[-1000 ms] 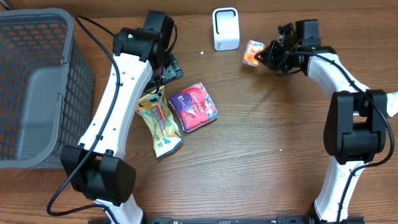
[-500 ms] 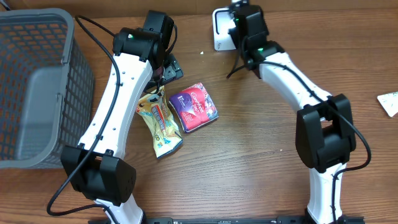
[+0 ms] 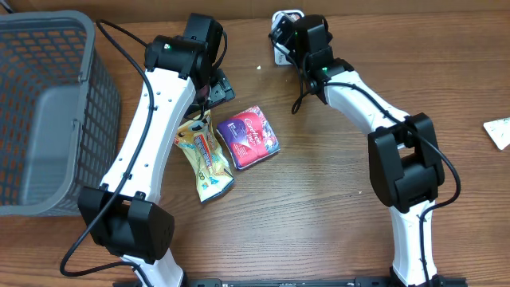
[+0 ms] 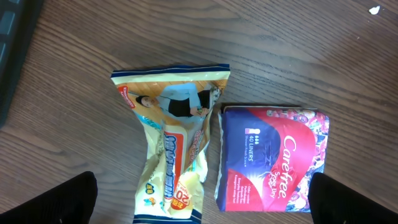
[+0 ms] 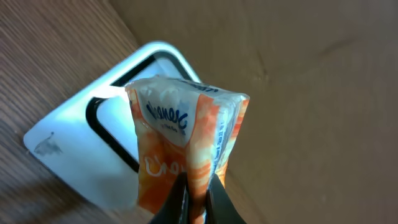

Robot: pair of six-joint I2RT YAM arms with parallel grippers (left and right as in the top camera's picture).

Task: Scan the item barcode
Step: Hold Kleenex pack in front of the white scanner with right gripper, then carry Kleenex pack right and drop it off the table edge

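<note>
Two packets, a yellow snack bag (image 4: 171, 155) and a purple liner pack (image 4: 273, 158), lying side by side on the tabletop (image 3: 319, 207) under the wide-open left jaws; farther back, right jaws clamped on an orange tissue pack (image 5: 186, 143) before the white scanner (image 5: 65, 152).

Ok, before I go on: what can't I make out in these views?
- Barcode on the tissue pack: right wrist shows only its near side; the side facing the scanner is hidden.
- Overhead: the right gripper and arm cover the pack and much of the scanner.
- Overhead: white packet cut off by the right edge.
</note>
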